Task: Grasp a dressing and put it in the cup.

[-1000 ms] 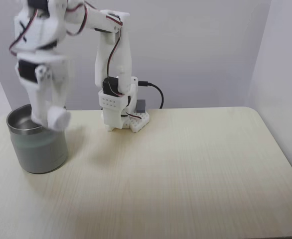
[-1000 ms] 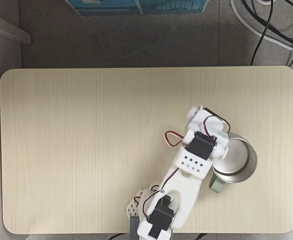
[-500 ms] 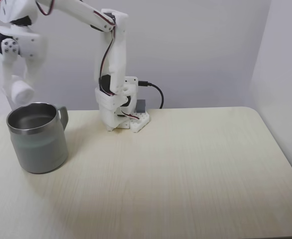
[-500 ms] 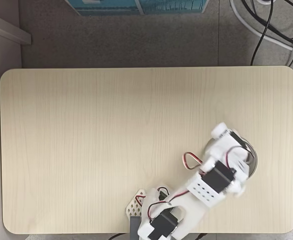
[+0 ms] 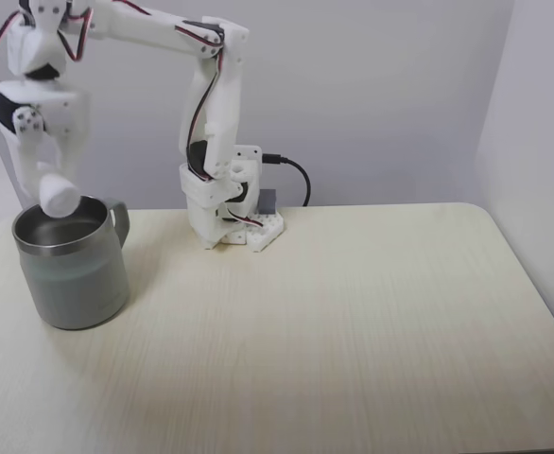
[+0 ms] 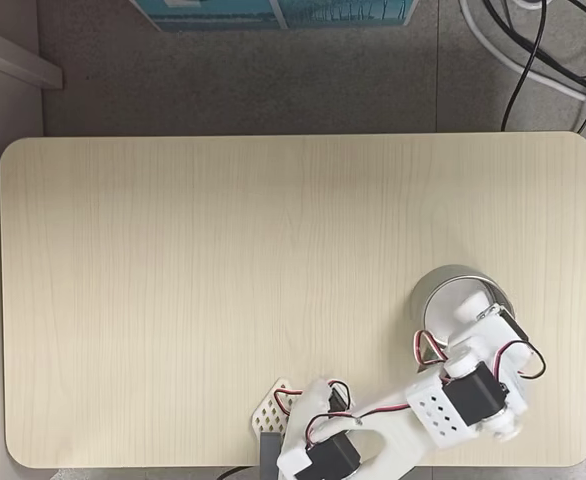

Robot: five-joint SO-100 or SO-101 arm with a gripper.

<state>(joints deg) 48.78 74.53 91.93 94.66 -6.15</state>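
The dressing [image 5: 59, 196] is being held between the fingers of the gripper [image 5: 50, 196], which is being kept closed on it, directly above the open mouth of the cup [image 5: 73, 274]. In a fixed view from the front, the white roll is being carried just over the steel rim at the cup's back edge, with the fingers pointing down from the wrist above. The cup is being seen standing upright at the left of the table [image 5: 353, 322], its handle turned toward the arm's base [image 5: 234, 222]; a black cable is being led away from that base to the right.

In a fixed view from above, the cup [image 6: 435, 295] is being partly covered by the gripper [image 6: 468, 305], and the dressing [image 6: 466, 303] is being shown as a white end over the shiny inside, near the middle of its mouth. The arm is being stretched from its base [image 6: 303, 450] at the table's [image 6: 223, 280] lower edge toward the cup at the right
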